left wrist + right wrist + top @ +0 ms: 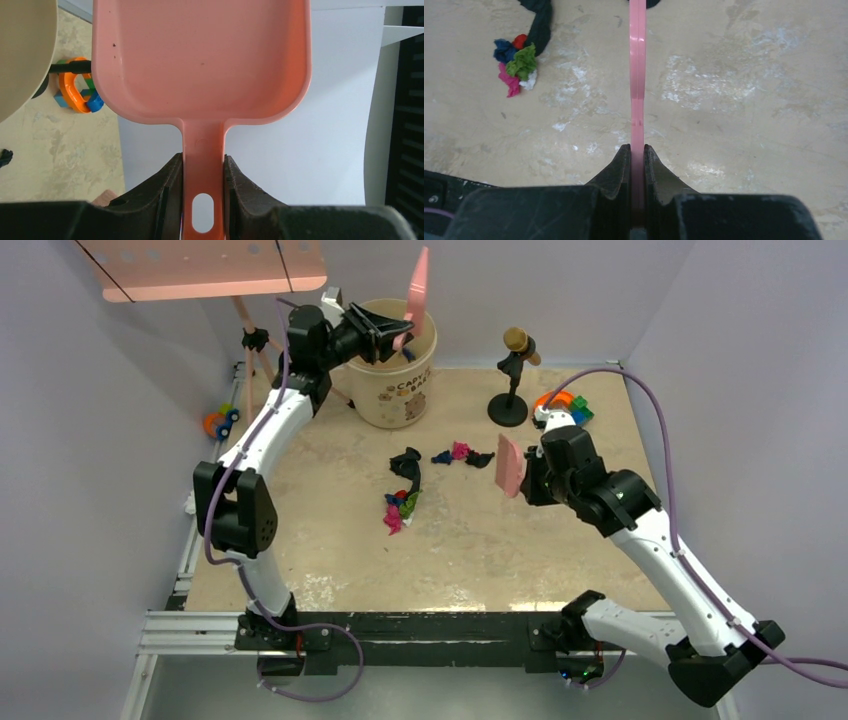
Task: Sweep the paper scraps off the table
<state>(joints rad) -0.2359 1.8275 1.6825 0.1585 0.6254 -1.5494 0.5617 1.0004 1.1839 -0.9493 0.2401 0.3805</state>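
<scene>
Paper scraps (400, 508), light soft crumpled wads lying mid-way on the table (330, 540) just left of the pink scraper (509, 465) pinched in the right gripper (637, 150), should slide when pushed, not gripped, toward the dustpan (200, 60) whose handle the left gripper (202, 165) clamps over the bucket.

paper scraps (402, 505) on table (480, 560) centre (bucket (395, 400) behind)

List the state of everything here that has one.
left claw, shut on dustpan handle
dustpan, empty, tipped on its side over bucket
right claw, shut on pink paddle
pink paddle, held on edge, apart from paper scraps
paper scraps, unswept, two loose groups on table
bucket, upright, open-topped
microphone, upright on its stand
</scene>
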